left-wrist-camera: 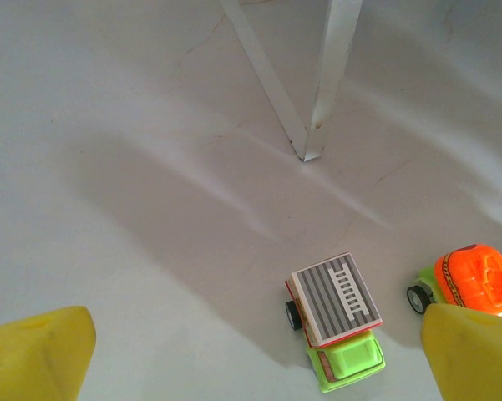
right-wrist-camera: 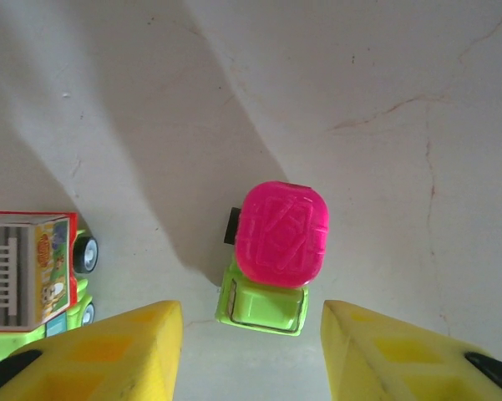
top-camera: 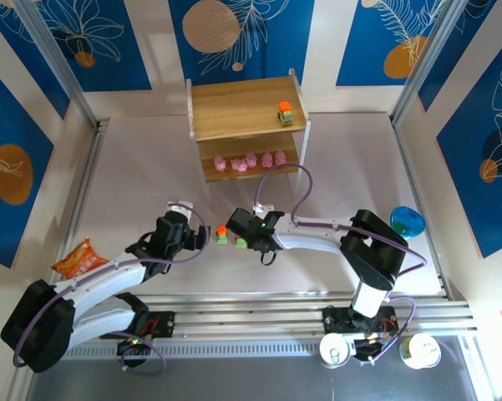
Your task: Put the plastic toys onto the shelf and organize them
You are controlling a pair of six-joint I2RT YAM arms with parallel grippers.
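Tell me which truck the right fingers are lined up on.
The pink-topped truck, centred in the gap between the open right fingers. The grey-topped truck sits off to one side; an orange-topped one stands on the shelf.

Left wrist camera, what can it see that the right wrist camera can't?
Left wrist adds the orange-topped truck and a white shelf leg standing farther back. Right wrist adds the pink-topped truck, close in front of that camera. Both catch the grey ladder-topped truck and the white table it sits on.
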